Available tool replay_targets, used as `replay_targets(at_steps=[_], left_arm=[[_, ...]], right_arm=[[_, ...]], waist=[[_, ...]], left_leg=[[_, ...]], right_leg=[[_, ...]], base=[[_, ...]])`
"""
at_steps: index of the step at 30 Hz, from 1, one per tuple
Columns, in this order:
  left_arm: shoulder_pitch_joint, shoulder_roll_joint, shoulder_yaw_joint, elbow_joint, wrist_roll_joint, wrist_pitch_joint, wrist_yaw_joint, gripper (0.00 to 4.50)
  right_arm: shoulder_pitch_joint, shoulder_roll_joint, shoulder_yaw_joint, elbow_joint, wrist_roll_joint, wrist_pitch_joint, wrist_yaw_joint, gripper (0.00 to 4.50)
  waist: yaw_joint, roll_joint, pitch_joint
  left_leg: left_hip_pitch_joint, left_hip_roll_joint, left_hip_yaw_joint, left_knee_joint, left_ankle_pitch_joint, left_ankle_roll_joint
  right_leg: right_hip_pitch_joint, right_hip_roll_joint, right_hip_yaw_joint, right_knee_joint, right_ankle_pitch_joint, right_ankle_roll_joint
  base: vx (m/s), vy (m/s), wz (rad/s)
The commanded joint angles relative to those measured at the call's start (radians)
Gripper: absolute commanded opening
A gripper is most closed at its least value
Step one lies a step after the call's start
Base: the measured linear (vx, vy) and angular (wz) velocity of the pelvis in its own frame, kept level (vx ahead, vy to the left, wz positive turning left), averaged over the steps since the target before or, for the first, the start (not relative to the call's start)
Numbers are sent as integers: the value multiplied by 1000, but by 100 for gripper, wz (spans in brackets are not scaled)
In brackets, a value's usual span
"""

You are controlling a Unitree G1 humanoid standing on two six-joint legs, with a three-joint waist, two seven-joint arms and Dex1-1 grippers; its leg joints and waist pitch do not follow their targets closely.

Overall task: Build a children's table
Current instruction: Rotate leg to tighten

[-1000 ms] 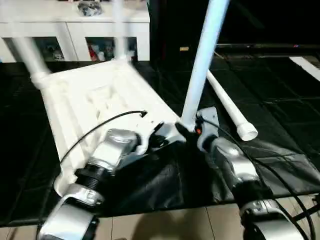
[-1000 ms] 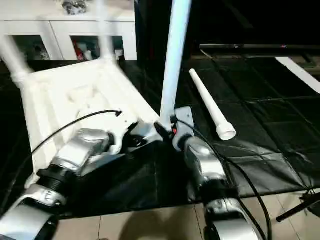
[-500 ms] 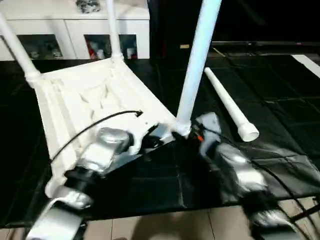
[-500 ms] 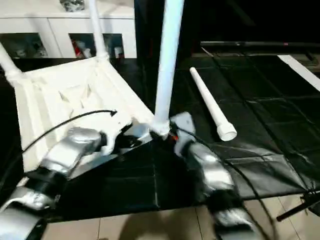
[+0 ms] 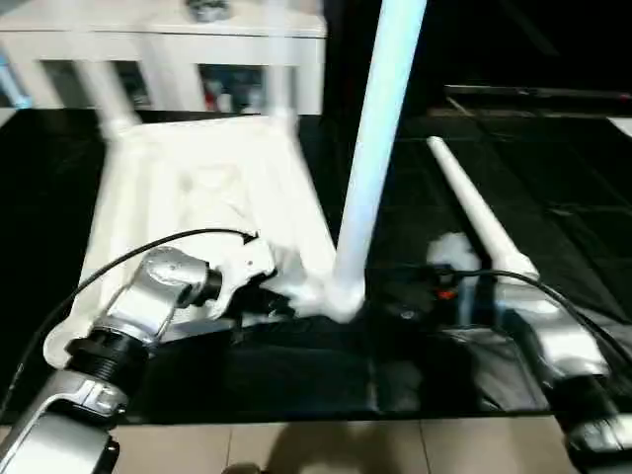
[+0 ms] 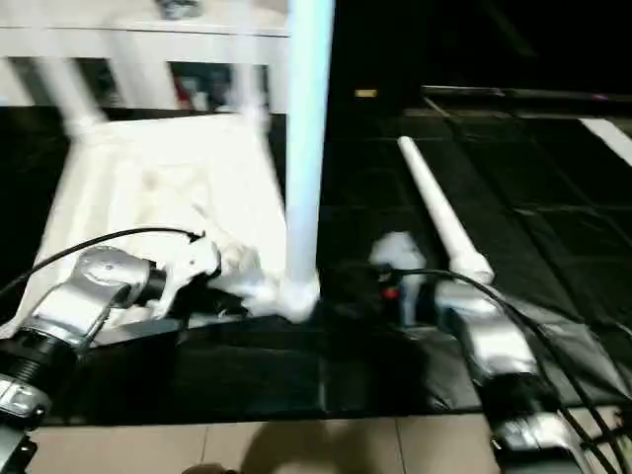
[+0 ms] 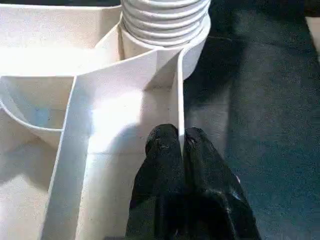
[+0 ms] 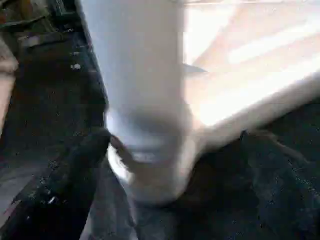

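Released since the earlier frame, the right gripper [image 5: 420, 296] now sits open just right of the standing leg [image 5: 373, 148] at centre. Left gripper [image 7: 179, 145] pinches a tabletop [image 5: 197, 197] rib. Three legs stand in corner sockets; the fourth leg [image 5: 474, 217] lies loose at right, still to fit.
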Motion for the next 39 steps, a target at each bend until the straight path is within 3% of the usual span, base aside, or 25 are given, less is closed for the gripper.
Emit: replay_targets(at_steps=[1, 5, 6, 10, 23, 29, 32, 34, 35, 36, 37, 38, 39], left_arm=[[-15, -12, -59, -4, 8, -35, -85, 0], [-25, -11, -79, 5, 18, -66, -120, 0], [-28, -12, -84, 7, 19, -74, -133, 0], [-36, -15, -91, 19, 25, -95, -150, 0], [-51, -13, -91, 57, 30, -129, -158, 0], [-56, -43, -43, 70, 9, -22, -71, 0], [-67, -79, -7, 79, 1, 32, 17, 0], [-78, -108, 20, 88, -4, 64, 90, 0], [-92, -147, 49, 100, -6, 103, 180, 0], [-102, -174, 67, 109, -6, 128, 242, 0], [-110, -199, 79, 117, -5, 150, 293, 0], [-114, -213, 85, 121, -4, 162, 321, 0], [-117, -235, 94, 125, -2, 182, 362, 0]], right_arm=[[-19, 4, 4, 20, -17, -16, 2, 447], [-44, 23, 34, 31, -9, -3, 64, 447], [-52, 24, 47, 40, -9, 3, 85, 420], [-77, 27, 67, 90, -20, -13, 112, 381], [-102, 32, 80, 142, -22, -13, 163, 289], [-65, 58, 53, 110, 18, 32, 138, 275], [-37, 87, 31, 90, 22, 53, 53, 274], [-19, 113, 20, 85, 9, 62, -30, 274], [-1, 154, 12, 85, -21, 70, -157, 274], [9, 185, 6, 87, -43, 77, -251, 274], [13, 223, -9, 93, -51, 98, -343, 274], [13, 246, -19, 97, -53, 113, -396, 274], [10, 278, -32, 103, -50, 129, -456, 274]], waist=[[-8, 5, -64], [-4, 3, -68], [-1, 2, -69], [0, 3, -69], [2, 2, -69], [1, 2, -68], [0, -3, -64], [-6, -1, -57], [-9, -1, -57], [-20, -6, -53], [-24, -3, -52], [-36, -8, -53], [-42, 0, -53]], left_leg=[[26, 78, -29, -64, -172, 44], [22, 80, -30, -64, -159, 40], [23, 79, -28, -63, -156, 42], [17, 77, -30, -62, -146, 44], [17, 78, -31, -61, -153, 40], [17, 79, -31, -61, -160, 35], [19, 78, -31, -64, -186, 29], [24, 77, -36, -69, -230, 9], [24, 77, -38, -70, -240, 5], [32, 75, -42, -74, -278, -20], [32, 72, -43, -75, -288, -23], [25, 69, -48, -77, -291, -30], [26, 66, -48, -75, -293, -25]], right_leg=[[36, -108, 68, -70, -237, -191], [41, -110, 69, -62, -198, -196], [41, -110, 68, -61, -190, -199], [44, -112, 67, -60, -193, -197], [45, -113, 67, -62, -225, -188], [45, -113, 68, -62, -225, -194], [43, -114, 68, -72, -291, -179], [42, -118, 67, -82, -381, -161], [42, -118, 66, -84, -399, -155], [37, -120, 66, -91, -467, -136], [38, -121, 64, -96, -493, -127], [45, -123, 61, -98, -527, -107], [43, -125, 61, -105, -544, -94]], base=[[0, 0, 0], [0, 0, 0], [0, 0, 0], [0, 0, 0], [0, 0, 0], [0, 0, 0], [0, 0, 0], [0, 0, 0], [0, 0, 0], [0, 0, 0], [0, 0, 0], [0, 0, 0], [0, 0, 0]])
